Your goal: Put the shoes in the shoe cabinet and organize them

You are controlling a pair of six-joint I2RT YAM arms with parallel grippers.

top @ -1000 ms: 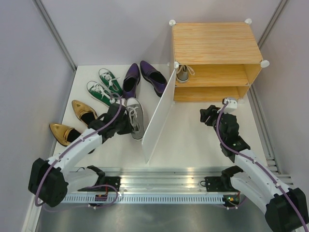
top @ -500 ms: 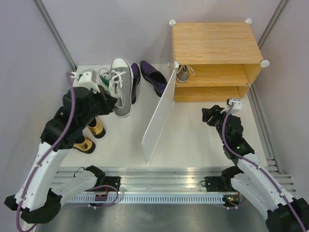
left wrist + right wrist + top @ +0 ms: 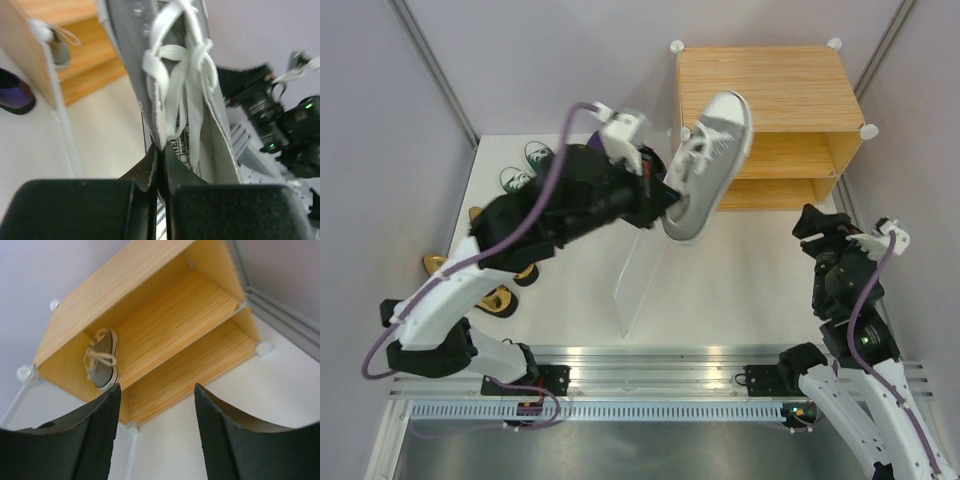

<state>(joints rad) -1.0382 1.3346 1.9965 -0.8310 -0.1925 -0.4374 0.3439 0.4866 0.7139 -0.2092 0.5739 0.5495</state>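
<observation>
Grips a grey sneaker (image 3: 712, 150) by its laced upper in the tightly closed left tool (image 3: 159, 156), aloft at upper centre of the frame, before the cabinet (image 3: 760, 85). Holds the right tool (image 3: 156, 390) parted and empty at mid-right, facing a second sneaker (image 3: 102, 365) inside that cabinet.

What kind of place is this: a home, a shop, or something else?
Probably a robot test cell, not a home: left arm and right arm bolted to an aluminium rail, plain grey walls around a white table.
</observation>
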